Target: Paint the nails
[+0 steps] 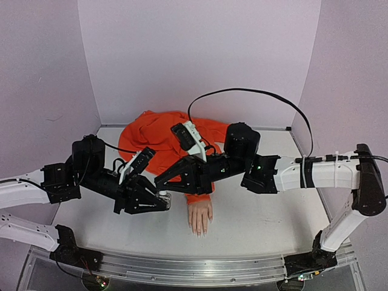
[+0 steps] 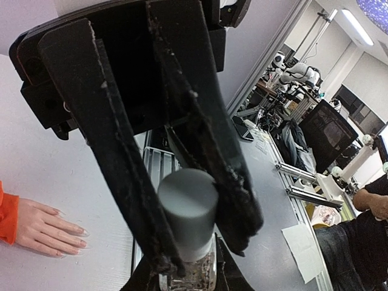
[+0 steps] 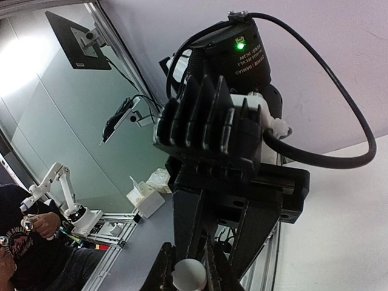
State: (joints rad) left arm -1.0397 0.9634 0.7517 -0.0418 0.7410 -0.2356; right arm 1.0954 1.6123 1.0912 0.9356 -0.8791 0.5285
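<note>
The mannequin hand (image 1: 200, 215) lies palm down on the table, with its orange sleeve (image 1: 159, 132) bunched behind it. The nails (image 1: 199, 231) point toward the near edge and also show in the left wrist view as nails (image 2: 81, 233). Left of the hand, my left gripper (image 1: 161, 202) is shut on the glass body of a small clear bottle (image 2: 189, 271). My right gripper (image 1: 159, 185) reaches in from the right and is shut on the bottle's white cap (image 3: 188, 276). The two grippers face each other end to end. No brush is visible.
An aluminium rail (image 1: 194, 267) runs along the table's near edge, close below the hand. Lavender walls (image 1: 200, 54) close in the back and both sides. A black cable (image 1: 254, 92) arcs above the right arm.
</note>
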